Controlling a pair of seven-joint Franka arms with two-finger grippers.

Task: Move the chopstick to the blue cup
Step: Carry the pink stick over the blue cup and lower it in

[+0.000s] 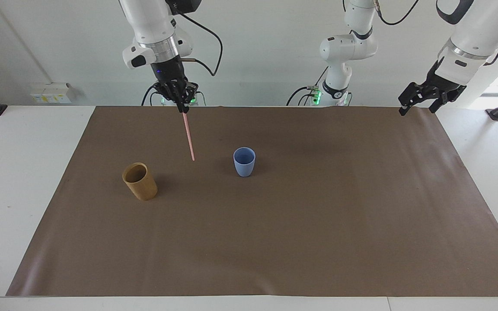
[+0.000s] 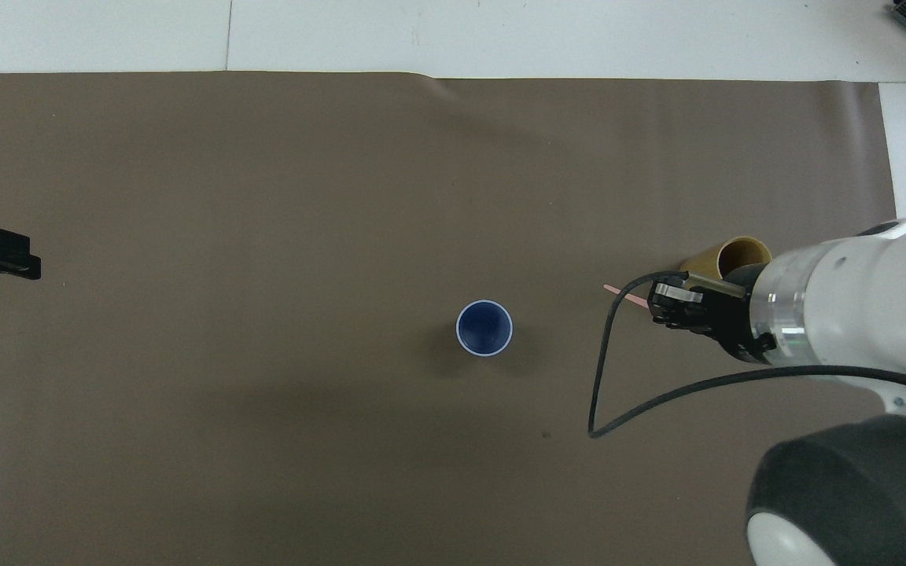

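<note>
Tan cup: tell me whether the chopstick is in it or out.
Out. The chopstick hangs in the air from the shut right gripper, over the mat between the tan cup and the blue cup.

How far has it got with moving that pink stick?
Done: the chopstick is out of the tan cup. In hand: the right pincer holds it in the air between both cups. Left: lower it into the blue cup. The left pincer waits, open.
</note>
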